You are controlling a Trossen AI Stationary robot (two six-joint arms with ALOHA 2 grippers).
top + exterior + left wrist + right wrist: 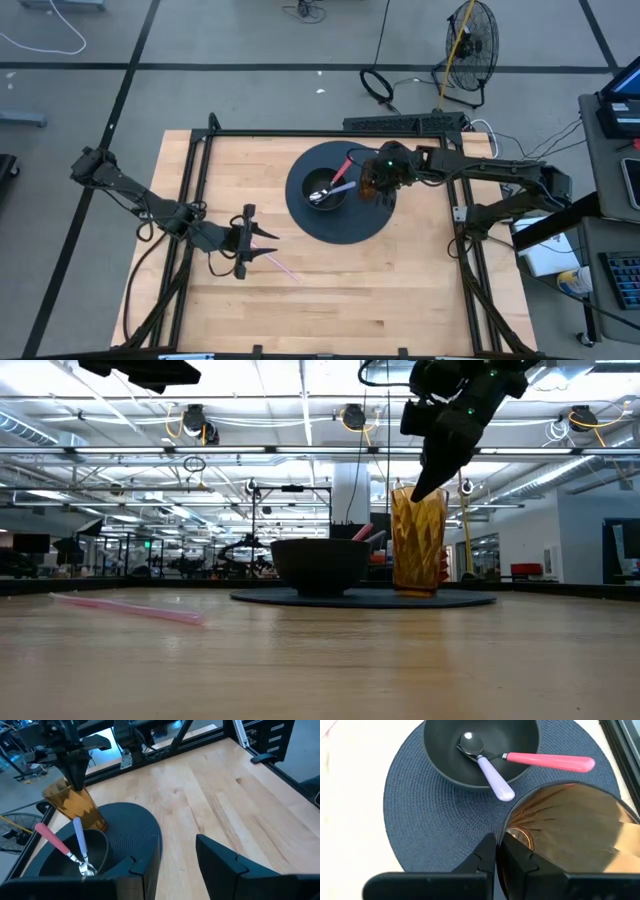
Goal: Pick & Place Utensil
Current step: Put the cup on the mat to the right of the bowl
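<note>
right pincer (500, 851) pinches the amber cup (570, 837) rim — beyond, two utensils (520, 761) rest in the dark bowl (481, 750).

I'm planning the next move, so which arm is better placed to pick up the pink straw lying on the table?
Left. Its gripper is open beside the straw, while the right gripper is shut on the cup rim.

Two utensils in dark bowl (481, 750), upper centre of high view. Pink-handled utensil (547, 761) and lilac-handled utensil (491, 778): metal heads together at bowl bottom, handles leaning on rim, splayed apart. Bowl on round dark-blue placemat (427, 827).
</note>
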